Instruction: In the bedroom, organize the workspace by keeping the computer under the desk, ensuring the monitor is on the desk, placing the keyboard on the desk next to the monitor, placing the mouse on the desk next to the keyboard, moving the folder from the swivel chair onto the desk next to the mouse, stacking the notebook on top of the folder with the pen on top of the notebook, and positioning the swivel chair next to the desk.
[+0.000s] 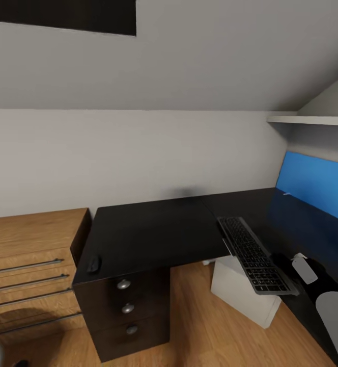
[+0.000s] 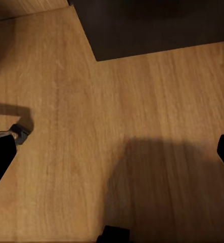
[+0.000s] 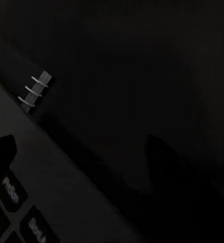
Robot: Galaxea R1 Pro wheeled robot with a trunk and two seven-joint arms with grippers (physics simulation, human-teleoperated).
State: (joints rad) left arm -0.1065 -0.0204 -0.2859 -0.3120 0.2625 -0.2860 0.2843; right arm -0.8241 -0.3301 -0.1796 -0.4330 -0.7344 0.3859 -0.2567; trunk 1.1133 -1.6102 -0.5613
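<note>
Head view: long grey keyboard with black keys (image 1: 255, 255) lies on glossy black L-shaped desk (image 1: 153, 229), overhanging its inner edge; small black mouse (image 1: 93, 263) sits well apart at front-left corner. White tower case (image 1: 243, 298) stands beneath. Right wrist view adds keycaps close up (image 3: 10, 190); left wrist view, wooden floor (image 2: 142, 101). Can't tell either gripper's state.

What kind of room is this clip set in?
Likely a home office corner, perhaps an attic room: a black L-shaped desk with a keyboard and mouse, a wooden drawer chest, under a sloped ceiling.
</note>
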